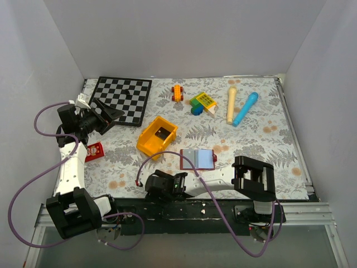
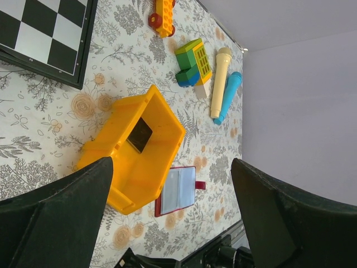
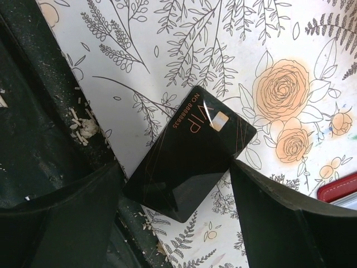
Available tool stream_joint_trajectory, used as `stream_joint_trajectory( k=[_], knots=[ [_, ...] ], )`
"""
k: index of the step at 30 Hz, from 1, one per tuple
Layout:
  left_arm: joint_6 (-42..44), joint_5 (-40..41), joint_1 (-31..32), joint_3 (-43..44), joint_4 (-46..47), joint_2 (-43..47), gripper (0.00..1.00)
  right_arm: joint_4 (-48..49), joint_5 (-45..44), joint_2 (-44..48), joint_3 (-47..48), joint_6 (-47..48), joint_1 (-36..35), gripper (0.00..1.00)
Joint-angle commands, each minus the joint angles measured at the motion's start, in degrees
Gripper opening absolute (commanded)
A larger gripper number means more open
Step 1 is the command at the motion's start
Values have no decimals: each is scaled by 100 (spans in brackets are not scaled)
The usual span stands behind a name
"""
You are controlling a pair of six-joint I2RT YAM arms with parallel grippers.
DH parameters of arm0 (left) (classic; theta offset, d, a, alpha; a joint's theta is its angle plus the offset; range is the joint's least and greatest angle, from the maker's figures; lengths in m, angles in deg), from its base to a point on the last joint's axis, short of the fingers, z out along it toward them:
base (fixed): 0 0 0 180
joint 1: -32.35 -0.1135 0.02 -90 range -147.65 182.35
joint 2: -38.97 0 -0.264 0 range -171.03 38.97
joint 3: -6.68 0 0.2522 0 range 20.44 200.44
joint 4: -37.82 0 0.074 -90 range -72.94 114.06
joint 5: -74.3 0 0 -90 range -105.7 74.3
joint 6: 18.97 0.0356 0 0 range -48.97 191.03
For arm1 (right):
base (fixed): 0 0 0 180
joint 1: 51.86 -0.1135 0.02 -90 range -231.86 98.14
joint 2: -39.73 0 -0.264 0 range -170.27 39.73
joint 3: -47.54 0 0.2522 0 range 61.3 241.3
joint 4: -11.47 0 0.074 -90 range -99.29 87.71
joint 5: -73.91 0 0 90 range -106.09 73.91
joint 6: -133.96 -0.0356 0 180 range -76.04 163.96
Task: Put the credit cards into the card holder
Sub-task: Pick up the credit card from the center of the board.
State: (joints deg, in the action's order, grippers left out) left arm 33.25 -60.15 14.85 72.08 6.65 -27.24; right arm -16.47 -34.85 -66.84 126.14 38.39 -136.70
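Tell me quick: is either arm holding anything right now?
Left gripper: open, holding nothing.
Right gripper: open, fingers either side of a black card, not gripping it.

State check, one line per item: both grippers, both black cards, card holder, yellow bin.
left gripper: open, empty
right gripper: open, astride the VIP card, not gripping it
VIP card: flat at the near edge of the table, outside the holder
second black card: lying inside the yellow bin
yellow bin: upright, holds that one card
card holder: open, flat, pockets up, no card visible in it
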Motion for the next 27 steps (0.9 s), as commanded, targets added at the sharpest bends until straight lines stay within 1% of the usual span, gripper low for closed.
stream_joint_trajectory(
  k=[1, 4, 6, 10, 20, 27],
  knots=[
    [-19, -99, 1, -119, 167, 47, 87, -147, 163, -137, 64, -138, -15, 79],
    [-28, -99, -8, -145, 185, 39, 87, -138, 154, -75, 3, -147, -15, 68],
    [-28, -117, 1, -145, 203, 21, 87, -112, 171, -23, -41, -164, -15, 63],
    [-45, -117, 1, -145, 220, 12, 88, -24, 180, 65, -129, -208, -15, 55],
    [-63, -143, -8, -207, 291, 3, 88, 29, 171, 382, -244, -270, -6, 45],
    [-72, -143, -8, -180, 299, 3, 88, -76, -48, 584, -209, -235, -6, 41]
  ],
)
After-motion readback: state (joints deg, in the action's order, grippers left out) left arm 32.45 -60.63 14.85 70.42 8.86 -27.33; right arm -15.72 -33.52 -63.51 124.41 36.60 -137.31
